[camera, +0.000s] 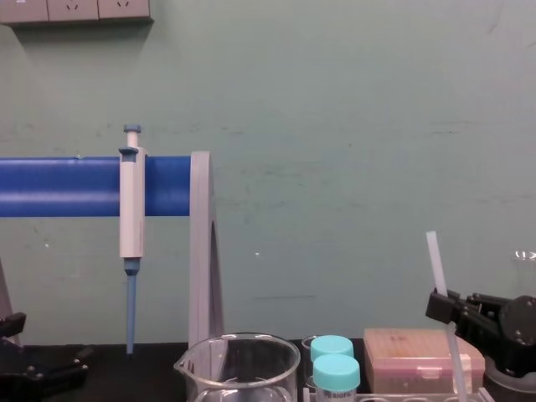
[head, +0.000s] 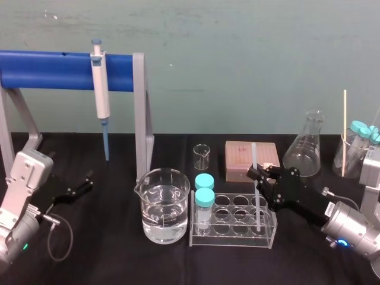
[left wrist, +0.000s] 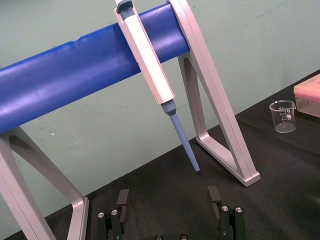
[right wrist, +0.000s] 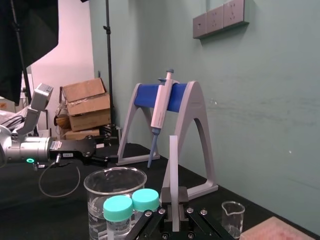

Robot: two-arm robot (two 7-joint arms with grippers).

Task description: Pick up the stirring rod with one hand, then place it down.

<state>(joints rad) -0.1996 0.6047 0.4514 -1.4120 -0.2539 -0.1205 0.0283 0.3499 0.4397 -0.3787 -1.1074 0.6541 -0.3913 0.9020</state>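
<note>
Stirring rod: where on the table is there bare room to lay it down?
Bare black cloth lies between the left gripper and the water beaker, and along the front edge before the rack. It is crowded behind the rack, by the pink box and flask, where the right gripper holds the stirring rod.

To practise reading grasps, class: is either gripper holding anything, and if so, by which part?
The right gripper holds the stirring rod near its middle; the left gripper is open and holds nothing.
</note>
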